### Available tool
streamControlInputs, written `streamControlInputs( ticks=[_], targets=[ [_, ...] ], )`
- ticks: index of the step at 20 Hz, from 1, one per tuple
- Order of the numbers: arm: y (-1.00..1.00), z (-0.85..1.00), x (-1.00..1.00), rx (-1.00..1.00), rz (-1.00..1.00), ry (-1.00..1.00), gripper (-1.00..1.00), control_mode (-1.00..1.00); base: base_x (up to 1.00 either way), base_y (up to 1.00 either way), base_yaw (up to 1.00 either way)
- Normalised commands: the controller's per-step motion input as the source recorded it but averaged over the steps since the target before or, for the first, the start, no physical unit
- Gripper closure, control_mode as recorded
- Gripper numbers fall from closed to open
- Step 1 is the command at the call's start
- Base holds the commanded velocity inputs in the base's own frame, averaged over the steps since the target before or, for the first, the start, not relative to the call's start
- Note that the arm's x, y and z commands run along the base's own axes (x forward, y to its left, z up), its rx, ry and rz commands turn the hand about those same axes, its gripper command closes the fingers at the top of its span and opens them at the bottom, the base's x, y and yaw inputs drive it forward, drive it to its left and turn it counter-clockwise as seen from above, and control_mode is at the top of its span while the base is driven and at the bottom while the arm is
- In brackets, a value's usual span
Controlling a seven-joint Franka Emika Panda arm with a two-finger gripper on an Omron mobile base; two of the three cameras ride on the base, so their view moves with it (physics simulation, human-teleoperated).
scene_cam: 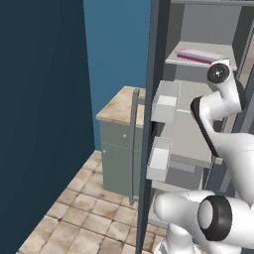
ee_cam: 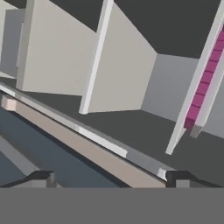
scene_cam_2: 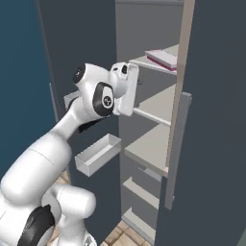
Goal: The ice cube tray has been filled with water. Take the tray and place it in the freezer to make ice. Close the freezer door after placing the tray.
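- My gripper (ee_cam: 111, 177) stands spread wide with nothing between the fingers — both tips show apart at the bottom of the hand view, facing into the freezer (scene_cam_2: 144, 43).
- The ice cube tray (scene_cam_2: 162, 57) lies flat on an upper shelf (scene_cam: 198, 60) inside, its magenta edge showing, well clear of my fingers. So the placing looks done to me; the closing is what remains.
- The freezer door (scene_cam: 144, 149) hangs wide open, its white bins (scene_cam: 164, 101) on the inner side and the bar handle (scene_cam: 133, 144) facing outward.
- Risk one: my wrist and hand are just at the compartment's mouth. If I swing the door before pulling clear, it could pinch my own arm or jam half shut.
- Risk two: backing out carelessly, I might clip a shelf edge or the door bins — a knock could slosh water from the tray.
- Risk three: a weak or glancing push on the door may leave it ajar.
- Writing: I can read no brand, label or lettering on anything here.
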Motion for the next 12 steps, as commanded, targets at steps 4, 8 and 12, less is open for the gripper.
streamControlInputs(
  ticks=[4, 8, 12],
  targets=[
    [0.09, 0.0, -0.33, 0.0, 0.0, 0.01, -1.0, -1.0, 0.0, 0.0, 0.0],
    [0.0, 0.0, -0.29, 0.0, -0.02, 0.0, -1.0, -1.0, 0.0, 0.0, 0.0],
    [0.0, 0.0, -0.28, 0.0, -0.12, 0.0, -1.0, -1.0, 0.0, 0.0, 0.0]
  ],
)
